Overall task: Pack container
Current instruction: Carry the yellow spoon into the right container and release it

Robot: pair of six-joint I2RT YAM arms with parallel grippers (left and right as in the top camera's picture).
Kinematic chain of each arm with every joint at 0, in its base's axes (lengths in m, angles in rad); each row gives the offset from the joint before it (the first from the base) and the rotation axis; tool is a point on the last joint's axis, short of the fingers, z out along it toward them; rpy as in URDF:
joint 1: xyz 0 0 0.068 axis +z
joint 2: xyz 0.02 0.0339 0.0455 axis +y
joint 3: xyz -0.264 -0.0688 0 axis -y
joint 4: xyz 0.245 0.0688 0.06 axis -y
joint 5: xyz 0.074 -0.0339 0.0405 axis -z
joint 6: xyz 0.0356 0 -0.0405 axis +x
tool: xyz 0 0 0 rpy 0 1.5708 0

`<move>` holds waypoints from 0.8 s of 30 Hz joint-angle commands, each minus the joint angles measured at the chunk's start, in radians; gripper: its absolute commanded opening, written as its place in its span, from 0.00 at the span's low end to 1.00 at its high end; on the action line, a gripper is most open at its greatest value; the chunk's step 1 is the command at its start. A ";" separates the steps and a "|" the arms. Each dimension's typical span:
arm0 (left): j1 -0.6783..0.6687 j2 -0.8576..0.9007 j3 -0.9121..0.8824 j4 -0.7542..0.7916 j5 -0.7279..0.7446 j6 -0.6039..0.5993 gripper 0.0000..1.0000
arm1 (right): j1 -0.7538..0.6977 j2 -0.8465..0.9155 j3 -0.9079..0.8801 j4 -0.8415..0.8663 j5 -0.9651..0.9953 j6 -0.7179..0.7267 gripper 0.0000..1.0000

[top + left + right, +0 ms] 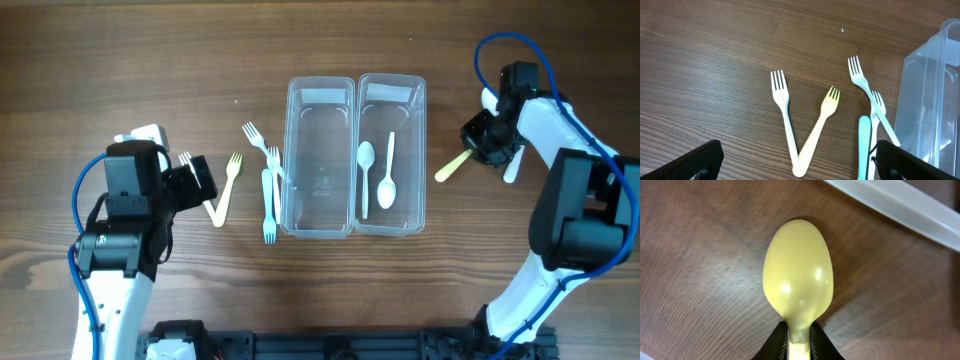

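The clear two-tub container (356, 120) stands at the table's middle. Its left tub is empty; its right tub holds two white spoons (366, 178) (388, 172). My right gripper (487, 143) is right of the container, shut on the neck of a pale yellow spoon (450, 167); the right wrist view shows the spoon's bowl (798, 277) just beyond the fingers (798, 340). My left gripper (200, 182) is open over a white fork (785, 115) and a yellow fork (820, 125) whose handle ends cross between the fingers (800, 167).
Two more white forks (865, 85) (876, 110) and a light blue fork (268, 212) lie against the container's left wall (930, 100). A white utensil (512, 168) lies by the right gripper; its handle shows in the right wrist view (900, 205).
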 commanded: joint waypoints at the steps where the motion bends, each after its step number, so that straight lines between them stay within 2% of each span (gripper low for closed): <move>1: -0.006 -0.001 0.021 0.003 -0.013 0.016 1.00 | 0.013 0.022 0.002 0.009 -0.011 -0.187 0.12; 6: -0.006 -0.001 0.021 0.003 -0.013 0.016 1.00 | 0.073 -0.280 0.034 0.042 -0.013 -0.218 0.12; 9: -0.006 -0.001 0.021 0.003 -0.013 0.016 1.00 | 0.171 -0.472 0.034 0.053 0.001 -0.244 0.13; 11: -0.006 -0.001 0.021 0.003 -0.013 0.016 1.00 | 0.211 -0.512 0.033 0.047 0.024 -0.243 0.19; 16: -0.006 -0.001 0.021 0.003 -0.013 0.016 1.00 | 0.197 -0.441 0.002 -0.003 0.114 -0.244 0.31; 19: -0.006 -0.001 0.021 0.003 -0.013 0.016 1.00 | 0.169 -0.310 0.002 -0.017 0.109 -0.240 0.33; 24: -0.006 -0.001 0.021 0.003 -0.013 0.016 1.00 | 0.115 -0.064 0.002 -0.066 0.077 -0.164 0.45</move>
